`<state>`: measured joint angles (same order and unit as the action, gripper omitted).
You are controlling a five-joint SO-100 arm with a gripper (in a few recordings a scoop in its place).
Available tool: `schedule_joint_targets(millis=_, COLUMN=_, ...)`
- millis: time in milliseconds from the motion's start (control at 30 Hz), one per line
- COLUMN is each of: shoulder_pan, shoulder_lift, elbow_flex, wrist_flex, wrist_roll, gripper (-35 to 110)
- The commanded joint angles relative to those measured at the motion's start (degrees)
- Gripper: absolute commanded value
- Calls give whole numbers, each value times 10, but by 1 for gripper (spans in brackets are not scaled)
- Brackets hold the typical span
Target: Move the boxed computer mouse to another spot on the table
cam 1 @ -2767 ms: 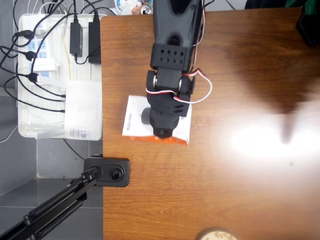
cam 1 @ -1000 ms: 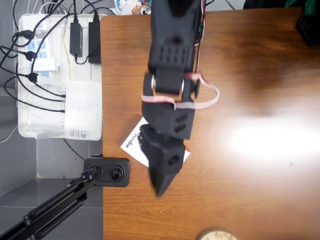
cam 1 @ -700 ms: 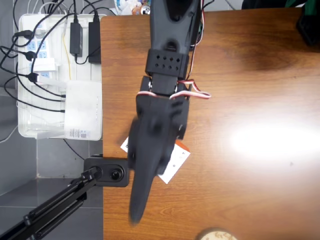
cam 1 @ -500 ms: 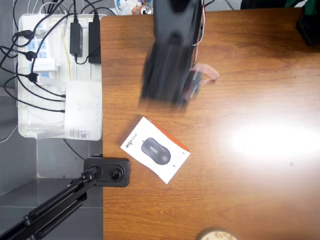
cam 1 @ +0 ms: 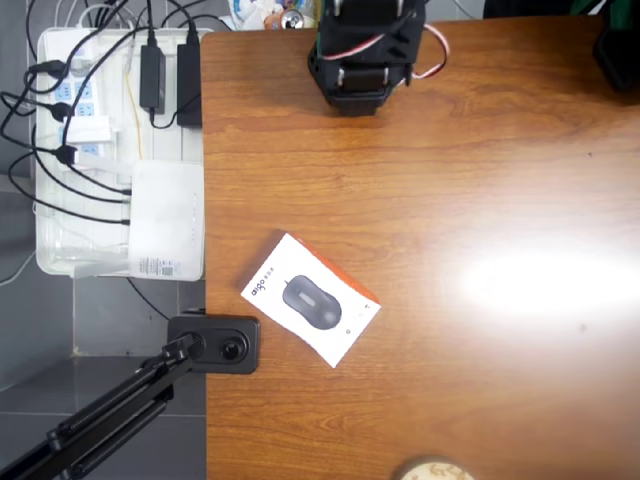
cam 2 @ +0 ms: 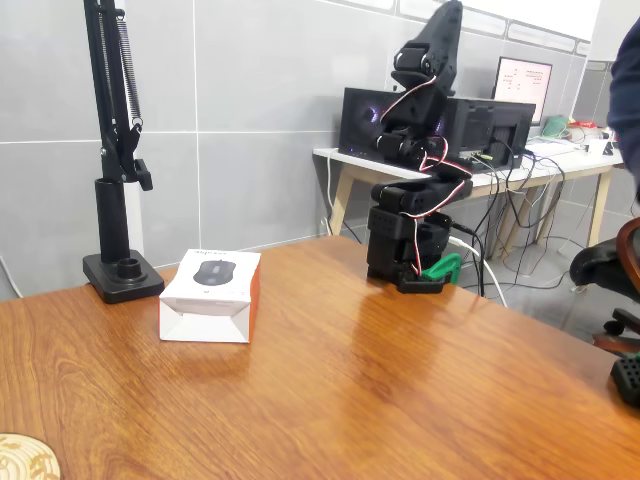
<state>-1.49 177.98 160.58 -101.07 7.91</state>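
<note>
Cardboard was what the boxed computer mouse (cam 1: pixel 310 313) looked to be made of: a thin white carton with an orange side, probably light, with stiff corners but faces that would dent under a hard squeeze. Its printed face looked smooth, so the fingers could slip on it. The best hold seemed to be across the two long side walls, near the middle, with the jaws spread a little wider than the box and lowered straight over it. In the overhead view it sat turned at an angle, so the wrist would need to turn to match.

The box lay flat on the table (cam 1: pixel 480 380), well apart from the gripper (cam 2: pixel 443 30) and untouched by it. The arm stood folded upright at its base, and the pincer pointed upward, high above the tabletop, with the box far forward of it and far below. Whether its fingers stood apart or together could not be told, as they merged into one dark shape in the fixed view. Nothing was held in it.

By count there was one boxed mouse, one arm with one pincer, and one black stand base (cam 2: pixel 122 277) just behind the carton in the fixed view.
</note>
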Motion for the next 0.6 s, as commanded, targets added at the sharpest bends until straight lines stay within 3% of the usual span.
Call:
schedule_joint_targets(millis=0, shoulder_pan=0, shoulder_lift=1, elbow_flex=-1, wrist_flex=-4, wrist_roll=-14, gripper=0)
schedule_joint_targets(millis=267, shoulder_pan=-1, shoulder_lift=2, elbow_flex=-1, wrist_flex=-3, wrist_roll=131, gripper=0)
schedule_joint_targets(millis=567, shoulder_pan=-1, shoulder_lift=2, elbow_flex=-1, wrist_flex=-3, wrist_roll=149, gripper=0)
